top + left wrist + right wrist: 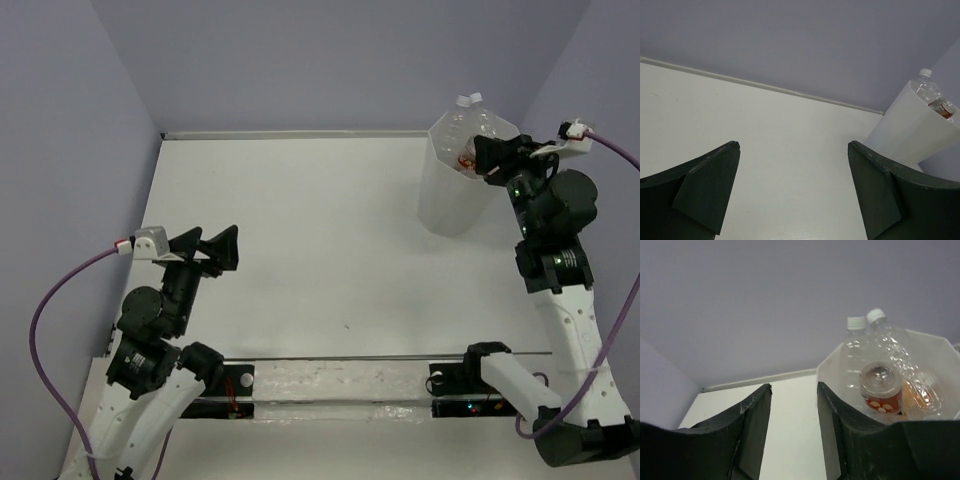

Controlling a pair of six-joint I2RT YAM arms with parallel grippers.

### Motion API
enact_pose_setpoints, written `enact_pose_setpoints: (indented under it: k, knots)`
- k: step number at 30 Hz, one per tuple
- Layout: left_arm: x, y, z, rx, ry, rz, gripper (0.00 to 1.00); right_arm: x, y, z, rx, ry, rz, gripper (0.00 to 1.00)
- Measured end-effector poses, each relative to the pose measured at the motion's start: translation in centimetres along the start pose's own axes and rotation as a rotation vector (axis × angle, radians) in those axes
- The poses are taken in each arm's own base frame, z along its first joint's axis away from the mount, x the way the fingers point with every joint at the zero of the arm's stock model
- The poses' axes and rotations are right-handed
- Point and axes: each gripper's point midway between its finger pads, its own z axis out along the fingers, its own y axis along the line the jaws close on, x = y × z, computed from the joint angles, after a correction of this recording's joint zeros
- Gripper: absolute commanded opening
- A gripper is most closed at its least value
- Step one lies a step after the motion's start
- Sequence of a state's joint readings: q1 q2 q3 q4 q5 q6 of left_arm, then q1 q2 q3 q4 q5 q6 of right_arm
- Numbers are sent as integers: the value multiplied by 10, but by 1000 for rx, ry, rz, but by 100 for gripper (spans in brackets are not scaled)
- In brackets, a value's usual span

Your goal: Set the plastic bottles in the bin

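Note:
The translucent white bin (445,200) stands at the table's far right. Several clear plastic bottles stand in it, two white caps (469,101) poking above the rim. In the right wrist view two clear capped bottles (856,347) stand upright in the bin (942,347), and a red-labelled bottle (882,387) lies with its base towards the camera. My right gripper (483,158) (794,386) hangs at the bin's near rim, closing and empty. My left gripper (215,247) (794,145) is open and empty, high over the table's left side, far from the bin (907,127).
Lilac walls close the table on the left, back and right. The bin stands close to the right wall. White bare table (320,230) lies between the two arms. A mounting rail (340,382) runs along the near edge.

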State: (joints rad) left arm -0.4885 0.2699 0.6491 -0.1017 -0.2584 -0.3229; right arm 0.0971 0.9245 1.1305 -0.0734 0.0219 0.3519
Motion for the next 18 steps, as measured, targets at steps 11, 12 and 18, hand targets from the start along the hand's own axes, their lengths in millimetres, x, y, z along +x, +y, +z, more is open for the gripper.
enact_pose_setpoints:
  k: [11, 12, 18]
  knots:
    - [-9, -7, -7, 46, -31, -14, 99, -22, 112, -83, -595, 78, 64, 28]
    - [-10, -9, -8, 54, -30, -14, 99, -13, 116, -95, -640, 102, 73, 65]
    - [-46, -29, -18, 126, -97, -37, 99, -5, 115, -162, -700, 38, 65, 100]
